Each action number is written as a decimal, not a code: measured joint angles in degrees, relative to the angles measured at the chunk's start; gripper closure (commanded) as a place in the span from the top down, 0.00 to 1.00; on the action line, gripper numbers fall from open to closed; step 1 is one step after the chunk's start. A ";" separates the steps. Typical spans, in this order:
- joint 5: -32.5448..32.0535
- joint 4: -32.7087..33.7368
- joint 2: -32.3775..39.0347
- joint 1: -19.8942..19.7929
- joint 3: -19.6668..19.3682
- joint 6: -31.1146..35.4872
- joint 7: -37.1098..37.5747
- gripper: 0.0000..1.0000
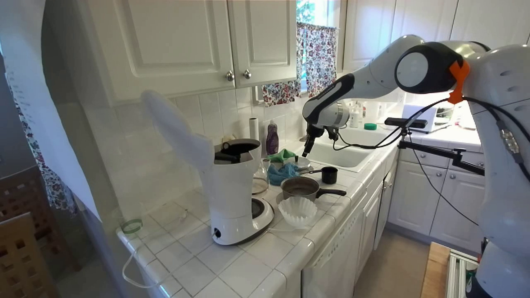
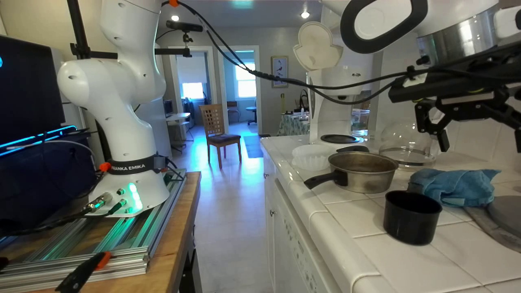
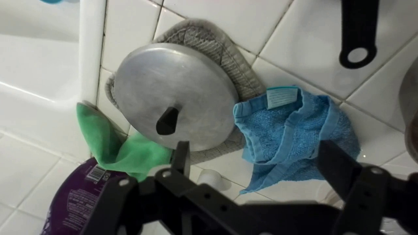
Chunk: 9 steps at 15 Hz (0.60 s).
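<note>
End effector [image 2: 481, 147] clipped by the right edge in an exterior view, lid [image 2: 506, 213] too. Wrist view: purple bottle [image 3: 72, 186] runs off the bottom, partly behind the end effector; print on its label [image 3: 78, 207] too small to read. Tag [image 3: 281, 98] on blue cloth [image 3: 272, 130]: print too blurred. Black handle [image 3: 359, 29] cut at top, saucepan [image 3: 410, 104] at right. Pot holder's [image 3: 240, 73] middle hidden under the lid. In an exterior view, coffee maker [image 1: 230, 203] hides part of the glass carafe [image 1: 261, 182].
</note>
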 measured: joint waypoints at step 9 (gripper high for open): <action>-0.15 10.80 8.20 -1.68 -0.68 -3.86 -6.05 1.00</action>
